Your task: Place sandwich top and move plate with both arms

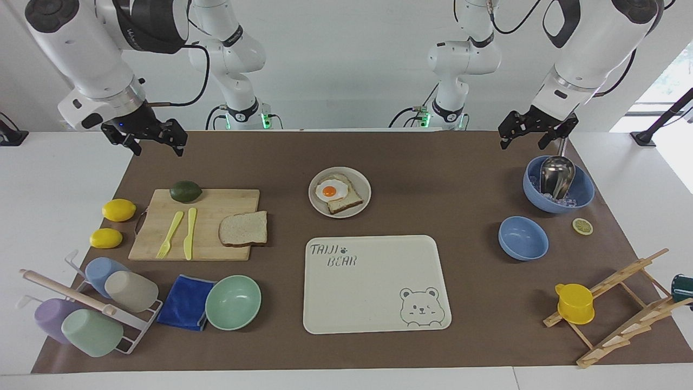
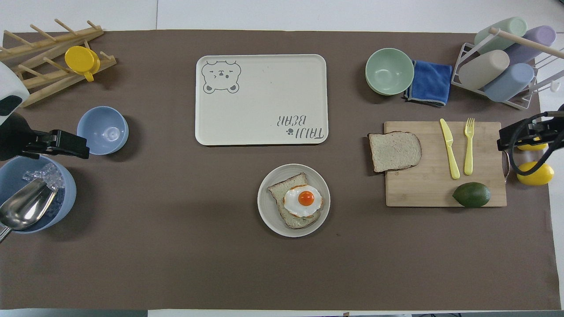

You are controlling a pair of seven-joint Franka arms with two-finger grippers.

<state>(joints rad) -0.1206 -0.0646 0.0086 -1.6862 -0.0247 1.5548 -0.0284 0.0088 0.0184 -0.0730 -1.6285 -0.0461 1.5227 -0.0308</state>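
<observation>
Plate at table centre, egg slice on it: rigid, slick rim, grip opposite edges. Sandwich top lies on cutting board, at eight o'clock from plate in facing view (soft, light; pinch crust edges gently). Left gripper over ice bowl, fingers spread. Right gripper up over the mat, spread, empty.

Sandwich top flat on cutting board; plate mid-table.

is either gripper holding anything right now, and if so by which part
Nothing is held. The left gripper and right gripper are both open and empty, up in the air; the bread slice lies untouched on the cutting board.
</observation>
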